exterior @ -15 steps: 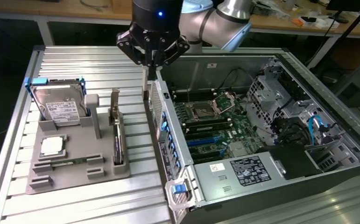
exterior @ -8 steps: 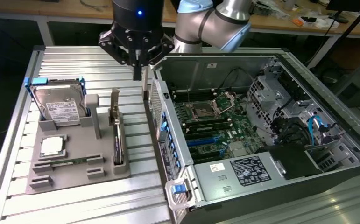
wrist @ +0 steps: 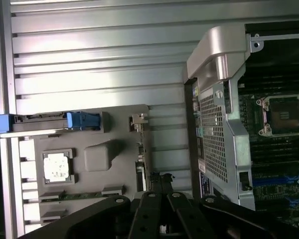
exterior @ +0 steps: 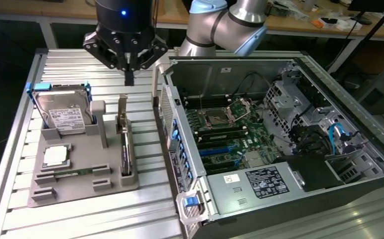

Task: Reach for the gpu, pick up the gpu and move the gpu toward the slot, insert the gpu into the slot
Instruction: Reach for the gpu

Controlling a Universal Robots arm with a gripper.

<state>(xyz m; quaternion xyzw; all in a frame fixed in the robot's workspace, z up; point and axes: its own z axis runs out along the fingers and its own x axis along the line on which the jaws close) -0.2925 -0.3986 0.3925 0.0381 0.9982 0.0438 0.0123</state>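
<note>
A black gripper (exterior: 129, 78) hangs clenched and empty above the far edge of a grey holder tray (exterior: 78, 191), with clear air beneath its fingertips. The tray lies on a ribbed metal worktop (exterior: 98, 219), towards the exterior view's left edge.

The gpu (exterior: 124, 149) stands on edge in the tray's slot, along the side nearest an open computer case (exterior: 298, 199). Its silver bracket points up at the far end, below the gripper and apart from it.

A hard drive (exterior: 62, 113) leans at the tray's far left corner. Its white label carries print too small to read, as does the label on the case's power supply (exterior: 266, 180).

A narrow bare strip of worktop separates tray and case, and the near edge is bare.
</note>
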